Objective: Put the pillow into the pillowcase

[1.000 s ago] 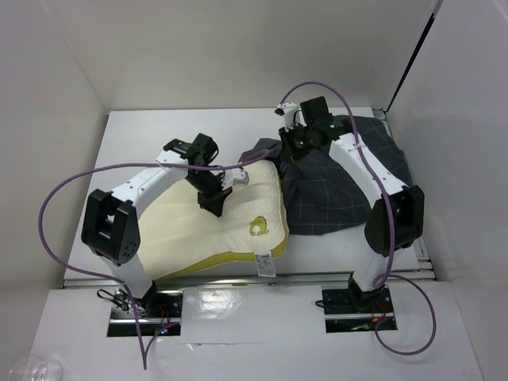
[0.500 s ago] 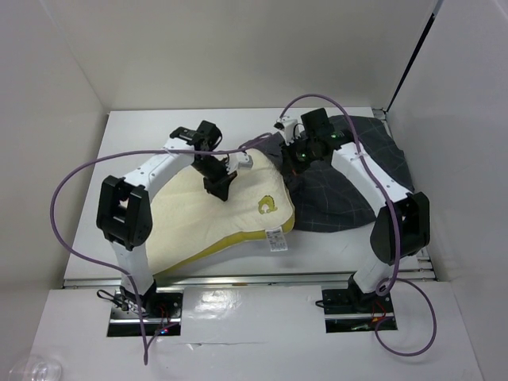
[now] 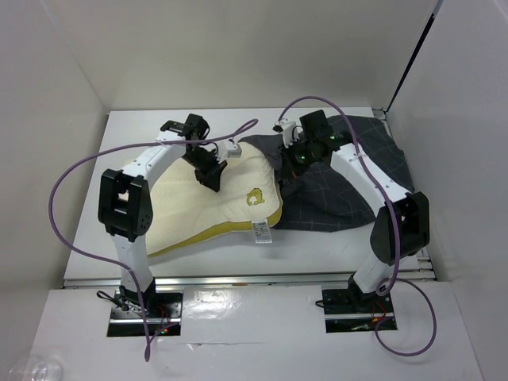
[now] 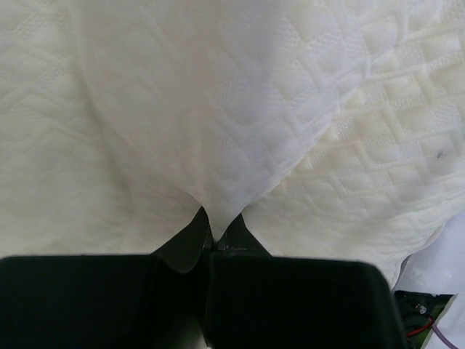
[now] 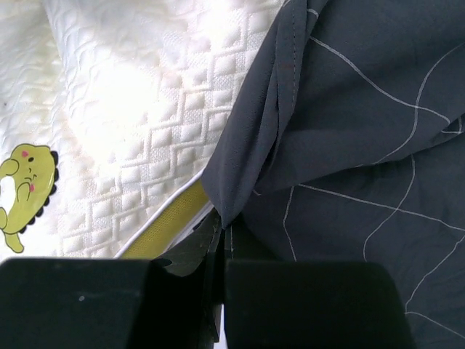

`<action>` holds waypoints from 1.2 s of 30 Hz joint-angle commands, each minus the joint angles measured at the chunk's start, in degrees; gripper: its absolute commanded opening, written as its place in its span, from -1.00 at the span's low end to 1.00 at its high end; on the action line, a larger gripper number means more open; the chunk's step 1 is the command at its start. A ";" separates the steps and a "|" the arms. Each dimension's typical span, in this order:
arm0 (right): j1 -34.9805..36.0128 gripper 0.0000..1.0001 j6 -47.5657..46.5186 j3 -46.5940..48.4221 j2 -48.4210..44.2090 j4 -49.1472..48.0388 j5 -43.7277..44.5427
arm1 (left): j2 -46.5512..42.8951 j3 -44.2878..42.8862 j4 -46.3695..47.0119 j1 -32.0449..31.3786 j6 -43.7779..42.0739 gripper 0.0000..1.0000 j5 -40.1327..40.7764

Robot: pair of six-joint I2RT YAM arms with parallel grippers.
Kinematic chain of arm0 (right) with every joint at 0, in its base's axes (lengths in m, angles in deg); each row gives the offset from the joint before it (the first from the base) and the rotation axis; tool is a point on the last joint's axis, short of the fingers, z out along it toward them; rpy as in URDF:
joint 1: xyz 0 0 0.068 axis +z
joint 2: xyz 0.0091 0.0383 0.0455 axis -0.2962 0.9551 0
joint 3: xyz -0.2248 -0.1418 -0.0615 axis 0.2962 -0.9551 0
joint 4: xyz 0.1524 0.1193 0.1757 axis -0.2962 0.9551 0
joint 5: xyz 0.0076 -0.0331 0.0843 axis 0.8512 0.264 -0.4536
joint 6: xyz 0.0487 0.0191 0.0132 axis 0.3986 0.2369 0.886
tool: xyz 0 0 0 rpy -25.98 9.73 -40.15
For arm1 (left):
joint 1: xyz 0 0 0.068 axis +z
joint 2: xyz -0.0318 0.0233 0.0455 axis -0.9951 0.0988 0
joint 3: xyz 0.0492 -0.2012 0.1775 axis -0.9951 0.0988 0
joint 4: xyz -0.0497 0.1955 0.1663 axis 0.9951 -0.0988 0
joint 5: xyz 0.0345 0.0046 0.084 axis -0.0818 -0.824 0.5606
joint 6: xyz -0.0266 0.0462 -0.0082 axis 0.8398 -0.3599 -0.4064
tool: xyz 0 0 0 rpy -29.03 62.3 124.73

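The pillow (image 3: 198, 210) lies on the left half of the white worktop (image 3: 317, 250), its right side meeting the pillowcase (image 3: 349, 186), which is spread out to the right. The left tool (image 4: 214, 234) is clamped on a pinched-up fold of the pillow's quilted cover — jaws almost together. The right tool (image 5: 222, 234) grips the pillowcase's hemmed edge, just beside the pillow's yellow piping (image 5: 171, 218) and near its emblem (image 5: 25, 185).

One pillow (image 3: 190, 208), bearing one yellow emblem (image 3: 255, 195) and one white tag (image 3: 263, 232). One pillowcase (image 3: 349, 198). One bench (image 3: 317, 250). Two arms, left arm (image 3: 151, 165) and right arm (image 3: 367, 173). Two grippers, left gripper (image 3: 211, 182) and right gripper (image 3: 285, 169). Two purple cables, left cable (image 3: 50, 210) and right cable (image 3: 433, 313).
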 commanded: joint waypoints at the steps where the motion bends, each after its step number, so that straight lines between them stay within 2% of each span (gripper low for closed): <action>1: 0.74 -0.99 -0.66 -0.28 -2.68 1.33 -1.72 | 0.44 -2.23 2.15 0.91 2.12 -1.00 -2.71; 4: 0.74 -0.99 -0.66 -0.28 -2.67 1.86 -2.25 | 1.15 -2.23 3.73 1.52 4.31 -1.00 -2.71; 6: 0.74 -0.92 -1.18 0.25 -1.98 2.56 -2.95 | 1.94 -2.23 4.26 2.05 5.10 -1.00 -2.71; 7: 1.26 -0.81 -1.19 0.25 -1.45 2.56 -3.48 | 3.77 -3.02 4.96 2.05 6.50 -1.00 -2.71; 11: 1.97 -0.66 -1.80 0.77 -0.92 3.70 -4.01 | 6.06 -4.95 4.97 2.05 8.62 -1.00 -2.71; 13: 2.67 -0.51 -1.80 0.78 -0.39 3.71 -4.01 | 6.60 -4.96 6.28 2.58 10.11 -1.00 -2.19; 19: 2.67 -0.34 -1.80 0.78 -0.39 3.71 -2.96 | 10.20 -7.50 8.75 4.33 13.28 -1.00 -1.66; 23: 2.67 -0.02 -1.80 0.25 -0.92 3.71 -1.47 | 12.31 -8.74 9.36 4.87 15.12 -0.99 -0.52; 25: 2.67 0.04 -1.80 -0.36 -0.92 2.57 -0.24 | 13.01 -9.79 9.36 4.87 16.27 -0.75 2.10; 26: 2.67 0.04 -1.80 -0.36 -1.44 2.56 1.16 | 13.54 -9.79 9.36 4.87 17.06 -0.52 2.90; 29: 2.67 0.08 -1.28 -0.36 -1.97 1.95 2.57 | 12.32 -7.52 9.89 4.87 17.59 -0.28 5.45; 33: 2.67 0.08 -0.75 -1.50 -3.11 1.42 3.11 | 6.70 -2.59 11.55 4.87 16.37 0.35 7.56; 34: 2.67 0.08 -0.75 -1.51 -3.11 0.81 3.11 | 4.34 -1.98 11.56 4.87 16.36 0.46 7.57; 36: 2.67 0.08 -0.75 -2.21 -3.11 0.28 3.81 | 2.04 -0.83 11.56 4.87 15.66 0.54 8.27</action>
